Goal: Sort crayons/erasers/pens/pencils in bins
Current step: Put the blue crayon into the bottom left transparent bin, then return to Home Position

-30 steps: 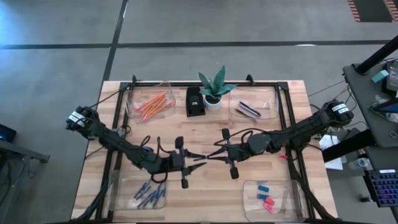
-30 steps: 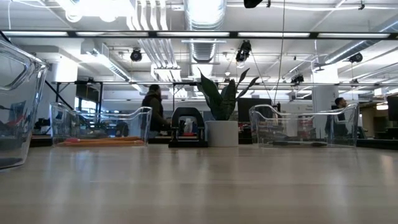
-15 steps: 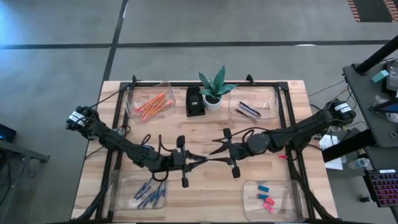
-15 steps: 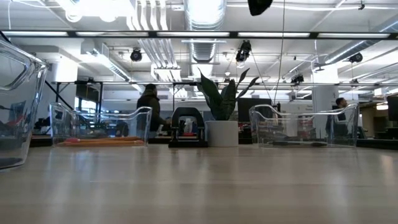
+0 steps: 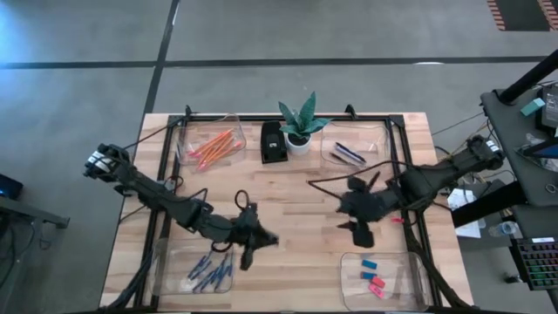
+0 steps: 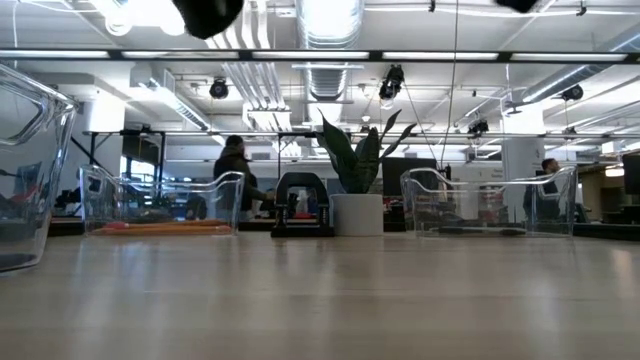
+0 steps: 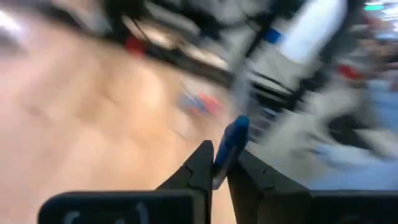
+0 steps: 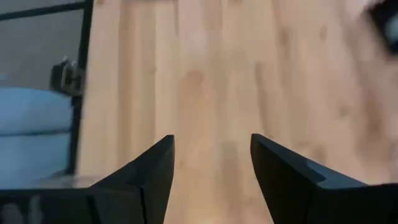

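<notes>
A: What is held, and where is it?

B: A short blue crayon is clamped between the fingers of the left gripper, in the air well above the table, on the near left side of the potted plant. It is judged to be bound for the bin of crayons, which lies just beside that gripper, farther from the plant.

A: What is already sorted?

B: Orange pencils are seen in the bin left of the plant, pens in the bin to its right, and erasers in the bin far from the plant on the right. Several blue crayons are already laid in their bin.

A: What is left?

B: A small red thing is seen on the bare wood near the right gripper, whose fingers are spread apart with nothing held. What it is cannot be told. Apart from that and the held crayon, little seems to remain.
</notes>
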Action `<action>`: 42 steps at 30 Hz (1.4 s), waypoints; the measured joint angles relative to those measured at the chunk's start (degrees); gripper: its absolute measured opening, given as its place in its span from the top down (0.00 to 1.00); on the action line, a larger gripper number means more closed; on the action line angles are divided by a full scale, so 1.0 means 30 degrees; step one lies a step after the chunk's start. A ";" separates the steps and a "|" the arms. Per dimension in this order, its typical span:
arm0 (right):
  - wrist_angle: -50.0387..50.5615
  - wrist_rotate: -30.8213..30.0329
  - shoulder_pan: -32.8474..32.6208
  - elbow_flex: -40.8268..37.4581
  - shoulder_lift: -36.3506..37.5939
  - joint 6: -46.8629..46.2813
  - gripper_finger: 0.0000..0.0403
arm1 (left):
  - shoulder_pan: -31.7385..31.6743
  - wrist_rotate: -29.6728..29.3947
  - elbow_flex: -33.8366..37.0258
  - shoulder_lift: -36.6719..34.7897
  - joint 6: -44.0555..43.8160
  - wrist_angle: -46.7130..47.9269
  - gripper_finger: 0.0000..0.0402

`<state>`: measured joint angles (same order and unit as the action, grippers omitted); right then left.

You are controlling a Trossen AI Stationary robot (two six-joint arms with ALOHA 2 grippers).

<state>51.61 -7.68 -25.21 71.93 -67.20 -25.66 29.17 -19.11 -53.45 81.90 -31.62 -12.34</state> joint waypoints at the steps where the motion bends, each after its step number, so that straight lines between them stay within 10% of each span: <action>1: 0.0475 0.0005 -0.0478 0.0018 0.0007 -0.1010 0.50 | 0.0144 0.1065 -0.0021 -0.0206 -0.1269 0.0469 0.96; 6: 0.0903 0.0029 -0.3447 -0.0850 -0.0099 -0.4955 0.50 | 0.1580 0.4348 -0.0022 -0.1084 -0.7841 0.3431 0.96; 20: 0.0558 -0.0656 -0.6771 -0.2412 -0.1064 -0.7025 0.50 | 0.6348 0.4680 -0.0197 -0.1984 -2.1658 1.6962 0.96; 42: 0.0563 -0.1006 -0.6763 -0.2547 -0.1035 -0.5987 0.50 | 0.6370 0.6956 0.0023 -0.0111 -2.2199 1.9183 0.80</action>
<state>53.30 -10.70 -45.50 64.29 -70.30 -43.62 48.28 1.76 -53.38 81.56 -98.21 45.20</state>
